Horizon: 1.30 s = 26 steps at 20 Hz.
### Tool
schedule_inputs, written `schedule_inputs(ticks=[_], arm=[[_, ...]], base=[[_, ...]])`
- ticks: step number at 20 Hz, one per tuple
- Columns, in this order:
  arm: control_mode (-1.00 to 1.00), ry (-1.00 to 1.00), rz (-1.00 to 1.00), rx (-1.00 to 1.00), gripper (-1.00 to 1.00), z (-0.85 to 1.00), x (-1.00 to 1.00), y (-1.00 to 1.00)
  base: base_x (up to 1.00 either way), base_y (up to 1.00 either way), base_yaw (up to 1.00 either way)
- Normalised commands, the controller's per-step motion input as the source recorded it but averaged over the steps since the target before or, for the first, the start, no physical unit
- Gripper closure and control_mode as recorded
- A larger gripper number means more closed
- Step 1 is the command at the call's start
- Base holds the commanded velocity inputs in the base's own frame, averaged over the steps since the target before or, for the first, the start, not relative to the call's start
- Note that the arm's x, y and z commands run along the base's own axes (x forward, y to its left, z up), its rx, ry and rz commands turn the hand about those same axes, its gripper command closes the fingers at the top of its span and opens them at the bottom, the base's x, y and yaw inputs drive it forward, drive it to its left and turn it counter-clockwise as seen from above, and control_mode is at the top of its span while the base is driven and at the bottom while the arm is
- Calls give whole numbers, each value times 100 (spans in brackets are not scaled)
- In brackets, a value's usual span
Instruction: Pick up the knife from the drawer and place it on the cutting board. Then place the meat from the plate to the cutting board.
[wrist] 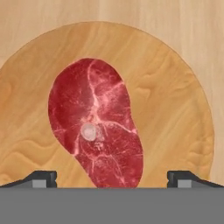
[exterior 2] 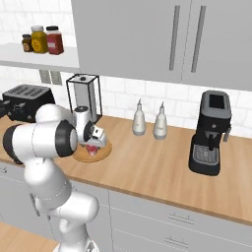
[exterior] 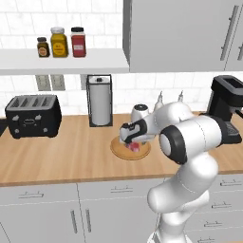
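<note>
The red-pink meat (wrist: 96,127) with pale streaks lies on the round tan plate (wrist: 175,109) on the wooden counter. My gripper (wrist: 114,179) hangs just above it, open, with one fingertip on each side of the meat's near end and nothing held. From the base, the gripper (exterior: 132,141) (exterior 2: 94,141) points down over the plate (exterior: 118,151) (exterior 2: 102,153), and a bit of meat (exterior: 135,148) (exterior 2: 91,149) peeks out below the hand. The knife, the drawer and the cutting board are out of view.
A black toaster (exterior: 33,115) stands at the left, a paper towel holder (exterior: 99,100) behind the plate. Two white bottles (exterior 2: 139,120) and a black coffee machine (exterior 2: 210,133) stand to the right. Jars (exterior: 59,42) sit on the shelf above.
</note>
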Motion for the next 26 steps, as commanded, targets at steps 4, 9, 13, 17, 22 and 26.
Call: schedule_inputs(ticks=[4, 9, 13, 17, 22, 26], arm=[[-100, -1, 6, 0, -100, -19, 16, 0], [-100, 0, 8, 0, -100, -18, 1, 0], [-100, 0, 7, 0, -100, -19, 4, 0], [-100, 0, 7, 0, -100, -10, 18, 0], [-100, 0, 9, 0, 100, -2, 38, 0], [-100, 0, 9, -1, 100, -13, 13, 2]], base=[[0, 0, 0], [0, 0, 0], [0, 0, 0], [0, 0, 0], [0, 0, 0], [0, 0, 0]])
